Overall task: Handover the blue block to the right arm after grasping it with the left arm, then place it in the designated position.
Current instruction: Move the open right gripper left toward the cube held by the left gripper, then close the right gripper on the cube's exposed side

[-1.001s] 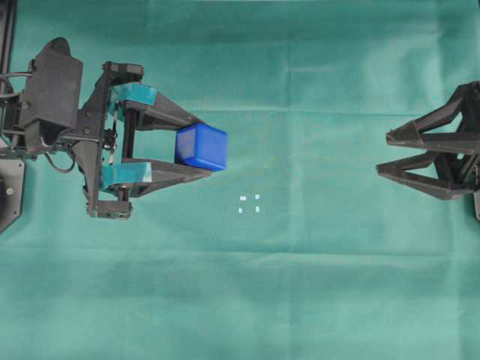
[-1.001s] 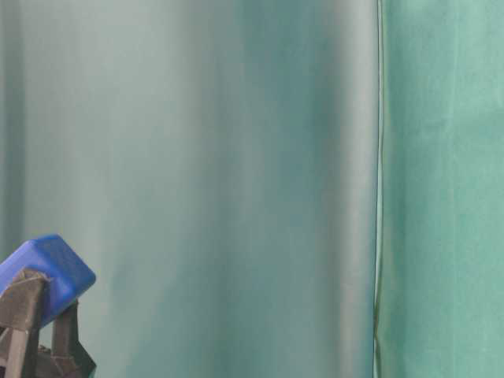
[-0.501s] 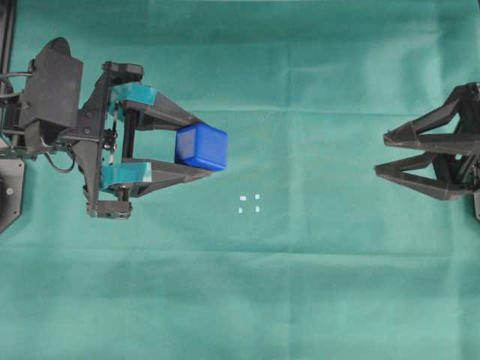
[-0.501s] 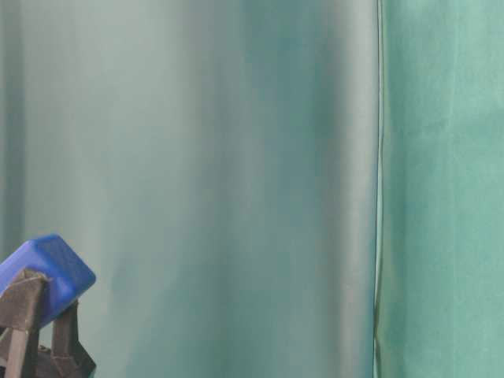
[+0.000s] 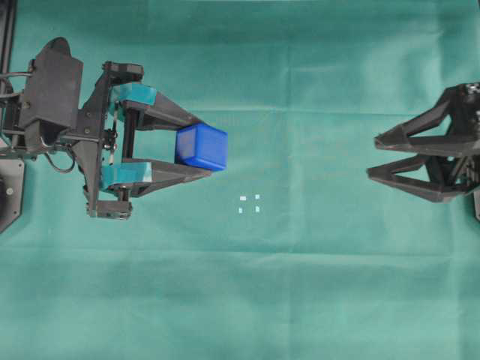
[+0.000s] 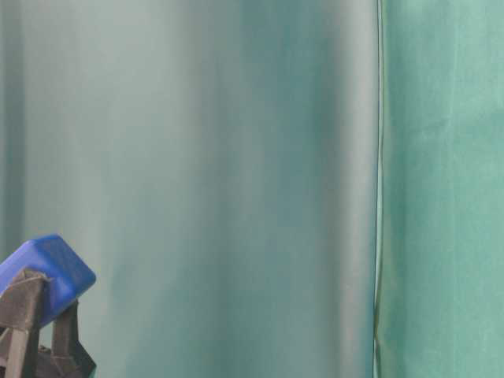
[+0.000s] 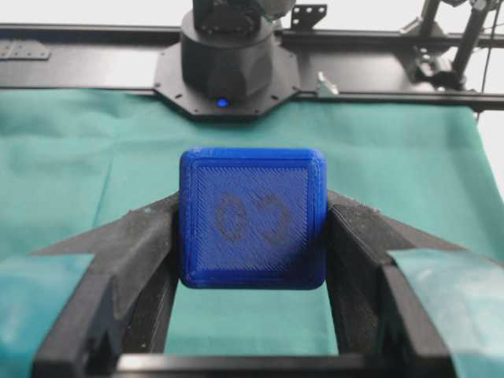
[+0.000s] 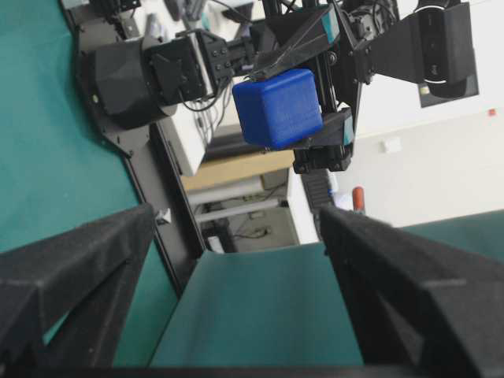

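Overhead view shows your plain black right gripper point(image 5: 373, 157), jaws spread wide and empty, has edged slightly inward toward the middle, so handover approaches. Your teal-taped left gripper point(image 5: 207, 147) stays clamped on the small bright blue cube point(image 5: 201, 147), held above green cloth point(image 5: 300, 285). Being a cube, it has no long axis; its marked face looks toward the left wrist camera.

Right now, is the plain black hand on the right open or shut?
Open. The right hand has its fingers spread wide with nothing between them, far from the blue block.
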Controlling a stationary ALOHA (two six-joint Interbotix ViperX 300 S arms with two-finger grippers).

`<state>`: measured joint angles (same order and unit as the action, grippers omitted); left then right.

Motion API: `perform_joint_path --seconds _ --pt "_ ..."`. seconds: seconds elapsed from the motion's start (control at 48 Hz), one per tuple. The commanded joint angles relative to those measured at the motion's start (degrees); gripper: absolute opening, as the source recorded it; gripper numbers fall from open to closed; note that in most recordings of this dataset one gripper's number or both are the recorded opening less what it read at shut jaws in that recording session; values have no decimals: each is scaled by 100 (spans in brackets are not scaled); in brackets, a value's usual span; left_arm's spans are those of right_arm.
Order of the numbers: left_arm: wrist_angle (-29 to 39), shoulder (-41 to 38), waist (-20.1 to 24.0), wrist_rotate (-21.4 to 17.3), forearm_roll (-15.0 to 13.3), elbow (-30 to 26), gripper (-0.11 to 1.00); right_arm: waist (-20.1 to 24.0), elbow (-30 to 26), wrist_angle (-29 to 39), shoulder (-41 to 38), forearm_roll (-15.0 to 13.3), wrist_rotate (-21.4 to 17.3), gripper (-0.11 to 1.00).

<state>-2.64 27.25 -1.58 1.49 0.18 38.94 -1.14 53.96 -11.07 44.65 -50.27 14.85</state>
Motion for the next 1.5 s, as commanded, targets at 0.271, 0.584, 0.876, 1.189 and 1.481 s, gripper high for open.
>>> perform_joint_path --seconds 0.271,0.584,0.876,1.189,1.481 --pt "35 62 -9 9 -9 -70 47 9 -861 -18 -853 0 -18 93" --pt "62 70 -9 9 -9 -70 47 -18 -1740 18 -1846 0 -9 93" --pt "62 70 -9 9 -9 -70 47 -35 -2452 105 -2698 0 -9 93" --pt "62 35 -9 9 -9 -88 47 -44 -3103 88 -3340 -26 26 93" --pt "62 26 -9 9 -18 -97 47 -35 -3516 105 -3700 -70 26 93"
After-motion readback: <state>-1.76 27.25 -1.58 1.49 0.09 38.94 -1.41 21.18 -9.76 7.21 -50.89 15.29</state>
